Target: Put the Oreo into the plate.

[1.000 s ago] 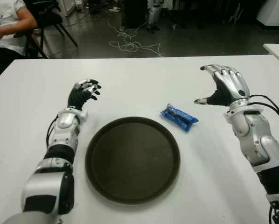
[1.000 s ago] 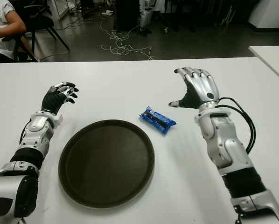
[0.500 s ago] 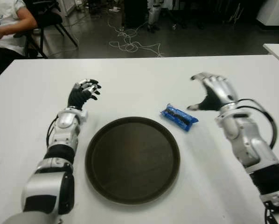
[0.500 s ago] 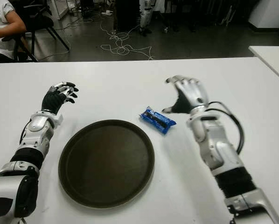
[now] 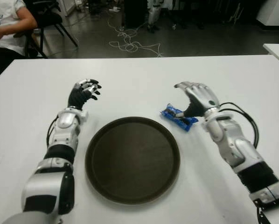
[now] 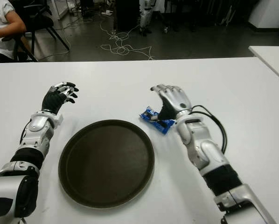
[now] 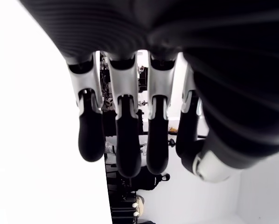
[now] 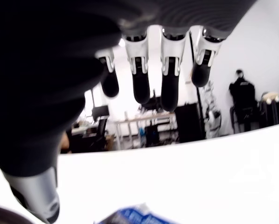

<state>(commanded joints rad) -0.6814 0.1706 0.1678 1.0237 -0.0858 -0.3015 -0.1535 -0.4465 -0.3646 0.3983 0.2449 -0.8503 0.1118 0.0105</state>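
Left eye view: right hand (image 5: pixel 196 96), fingers spread, over the Oreo pack (image 5: pixel 178 117) beside the plate (image 5: pixel 132 159); left hand (image 5: pixel 83 93) relaxed, empty.

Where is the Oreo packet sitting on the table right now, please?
In the eye views the Oreo packet lies on the white table, just off the dark plate's far right rim, with the open right hand over its right end.
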